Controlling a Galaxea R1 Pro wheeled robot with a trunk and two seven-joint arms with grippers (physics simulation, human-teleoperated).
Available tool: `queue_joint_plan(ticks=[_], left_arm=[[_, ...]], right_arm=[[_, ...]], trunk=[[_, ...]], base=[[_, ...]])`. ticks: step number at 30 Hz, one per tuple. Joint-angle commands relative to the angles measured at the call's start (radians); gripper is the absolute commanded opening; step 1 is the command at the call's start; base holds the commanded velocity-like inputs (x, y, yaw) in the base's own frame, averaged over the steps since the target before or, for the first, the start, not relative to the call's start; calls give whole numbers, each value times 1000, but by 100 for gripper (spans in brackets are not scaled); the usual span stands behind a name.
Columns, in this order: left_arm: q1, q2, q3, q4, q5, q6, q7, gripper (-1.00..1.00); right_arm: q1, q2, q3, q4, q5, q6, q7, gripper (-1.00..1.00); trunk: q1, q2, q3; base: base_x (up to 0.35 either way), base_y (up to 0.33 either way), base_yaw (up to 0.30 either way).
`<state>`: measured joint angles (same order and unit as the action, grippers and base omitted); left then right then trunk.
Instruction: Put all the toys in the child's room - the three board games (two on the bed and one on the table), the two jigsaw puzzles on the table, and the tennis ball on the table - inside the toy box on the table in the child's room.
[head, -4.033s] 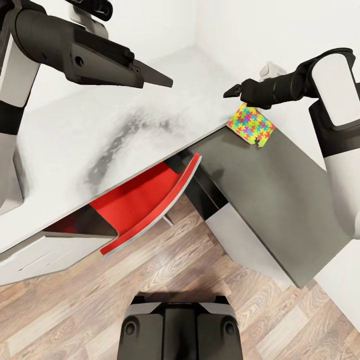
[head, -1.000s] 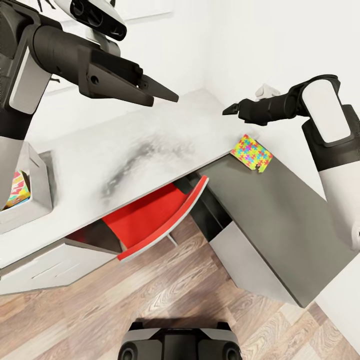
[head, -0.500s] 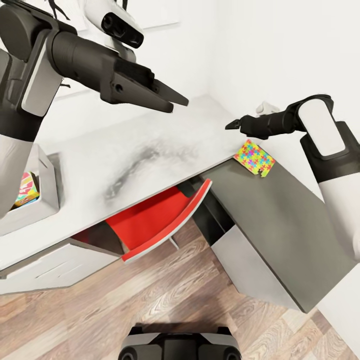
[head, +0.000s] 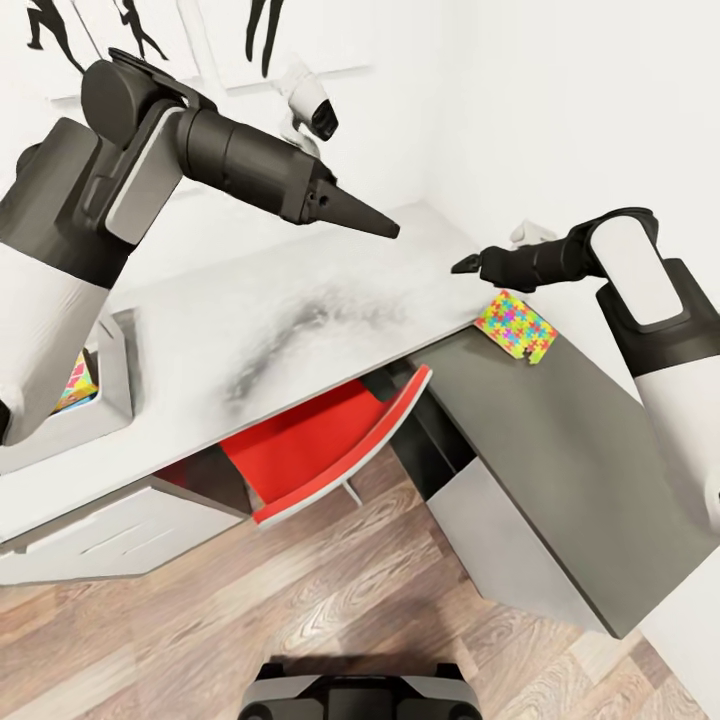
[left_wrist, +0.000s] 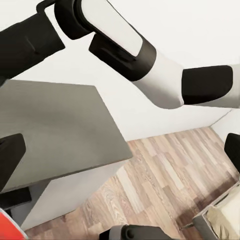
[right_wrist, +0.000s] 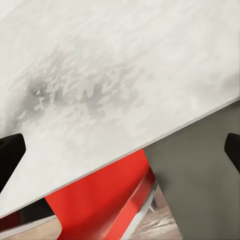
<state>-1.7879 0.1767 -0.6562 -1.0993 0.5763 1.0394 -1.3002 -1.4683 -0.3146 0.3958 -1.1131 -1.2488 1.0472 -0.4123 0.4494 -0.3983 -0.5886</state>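
Judging the jigsaw puzzle (head: 516, 325), at 3 o'clock on the grey surface (head: 560, 440), light, thin, stiff: best pinched by its edge; both jaws spread.

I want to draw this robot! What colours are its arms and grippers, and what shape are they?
Both arms are fat round tubes, white in parts and dark grey to black in others. The left gripper is black and narrows to a pointed tip, like a beak. The right gripper is black and pointed too, on a black wrist below a white panel.
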Motion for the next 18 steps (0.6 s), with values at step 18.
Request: queue_joint_plan(ticks=[18], left_arm=[[-1,-42,-63,183,-1,8,110,100]], right_arm=[[100,-46,0,4,-11,0,-9,100]], trunk=[[1,-2,29]], base=[[0,0,89]])
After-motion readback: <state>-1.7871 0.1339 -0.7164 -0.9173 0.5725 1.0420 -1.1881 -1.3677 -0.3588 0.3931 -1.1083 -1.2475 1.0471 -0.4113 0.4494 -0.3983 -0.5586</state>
